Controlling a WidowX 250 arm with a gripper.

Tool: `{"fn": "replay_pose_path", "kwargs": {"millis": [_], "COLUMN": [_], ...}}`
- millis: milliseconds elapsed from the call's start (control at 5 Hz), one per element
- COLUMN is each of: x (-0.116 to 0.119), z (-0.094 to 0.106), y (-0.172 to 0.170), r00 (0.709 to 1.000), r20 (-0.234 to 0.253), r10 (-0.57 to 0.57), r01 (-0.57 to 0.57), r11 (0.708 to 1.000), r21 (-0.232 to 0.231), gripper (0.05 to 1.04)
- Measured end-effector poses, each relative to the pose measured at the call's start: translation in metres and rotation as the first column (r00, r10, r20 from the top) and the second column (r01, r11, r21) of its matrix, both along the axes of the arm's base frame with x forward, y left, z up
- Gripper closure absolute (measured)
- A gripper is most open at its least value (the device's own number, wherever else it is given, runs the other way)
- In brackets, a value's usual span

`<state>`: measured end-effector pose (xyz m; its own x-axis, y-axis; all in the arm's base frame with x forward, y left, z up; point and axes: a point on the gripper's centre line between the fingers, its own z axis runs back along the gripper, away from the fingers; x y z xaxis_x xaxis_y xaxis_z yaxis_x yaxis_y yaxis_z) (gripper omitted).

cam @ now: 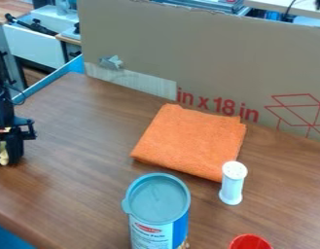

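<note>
One squarish, folded, fuzzy cloth (191, 141)

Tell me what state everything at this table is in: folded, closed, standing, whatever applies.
Gripper: hanging at the left edge, pale yellow piece at its lower end; whether gripped, I can't tell
Cloth: folded, lying flat
Canister: upright, lid on
Shaker: upright, holed top up
Red cup: partly out of view
Cardboard: standing upright, tape scrap stuck on

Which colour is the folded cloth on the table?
The cloth is orange, seen best in the camera view.
</note>
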<state>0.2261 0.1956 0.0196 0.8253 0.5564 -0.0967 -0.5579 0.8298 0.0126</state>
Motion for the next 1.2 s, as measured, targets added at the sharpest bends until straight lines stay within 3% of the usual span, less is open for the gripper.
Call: {"fn": "replay_pose_path", "kwargs": {"millis": [200, 400, 600, 800, 1000, 1200], "x": [0.002, 0.018, 0.051, 0.099, 0.145, 0.167], "z": [0.009, 0.053, 0.086, 0.093, 0.064, 0.045], "y": [-0.007, -0.021, -0.031, -0.038, -0.029, -0.030], "r00": [1.000, 0.996, 0.983, 0.955, 0.962, 0.972], "r20": [0.012, 0.078, 0.148, 0.229, 0.179, 0.103], "r10": [0.008, -0.047, -0.108, -0.188, -0.204, -0.211], "r01": [-0.008, 0.044, 0.098, 0.176, 0.204, 0.213], "r11": [1.000, 0.998, 0.992, 0.982, 0.979, 0.977], "r21": [0.000, 0.045, 0.077, 0.072, 0.018, -0.006], "gripper": [0.799, 0.873, 0.908, 0.919, 0.919, 0.919]}}
